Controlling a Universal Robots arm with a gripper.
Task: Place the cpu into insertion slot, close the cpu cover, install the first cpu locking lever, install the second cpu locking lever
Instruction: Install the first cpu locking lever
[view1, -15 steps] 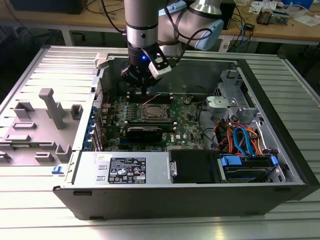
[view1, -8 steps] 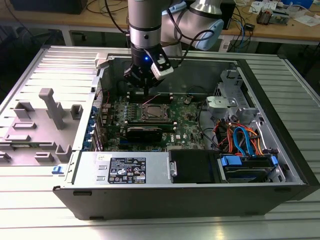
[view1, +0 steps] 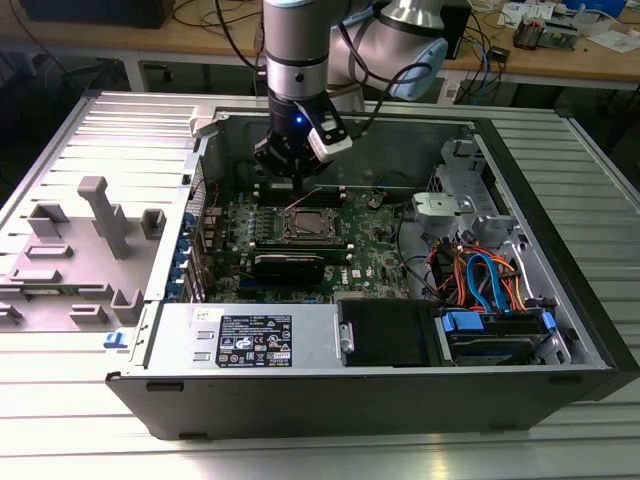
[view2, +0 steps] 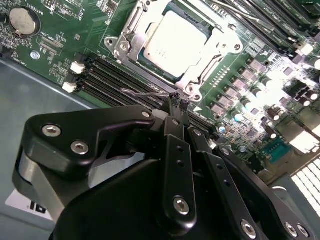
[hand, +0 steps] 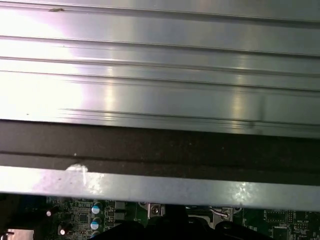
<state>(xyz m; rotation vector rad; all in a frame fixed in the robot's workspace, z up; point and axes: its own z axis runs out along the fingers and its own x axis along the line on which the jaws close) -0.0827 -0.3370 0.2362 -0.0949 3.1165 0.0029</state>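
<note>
The small, flat, square cpu (view2: 175, 42) with its dull silver-grey metal top sits in the square, silver-rimmed insertion slot (view2: 122, 46) on the green circuit board (view2: 60, 45). In the second wrist view I see the thin silver metal cpu cover (view2: 212, 65) lying down around it, with the chip's top showing through the cover's window. In the exterior view the slot is near the middle of the board, inside the open black and grey computer case (view1: 350, 400), which lies on the ribbed metal worktop (view1: 60, 440).

The black gripper (view2: 178, 100) hangs over the board's edge just beside the slot, above the long black memory slots (view2: 115, 75). In the exterior view it (view1: 297, 172) is a little beyond the slot, towards the case's far wall. The jaws are drawn narrow, their tips almost meeting. A thin silver wire locking lever (view2: 147, 93) stands up off the board and runs across to those tips. I cannot tell from here whether the jaws actually clamp it or only touch it.

A round silver coin battery (view2: 23, 20) sits at a corner of the board. Orange and blue cables (view1: 490, 280) fill the case towards the exterior view's right, and a grey plastic moulded part (view1: 105, 215) lies on the worktop towards its left.
</note>
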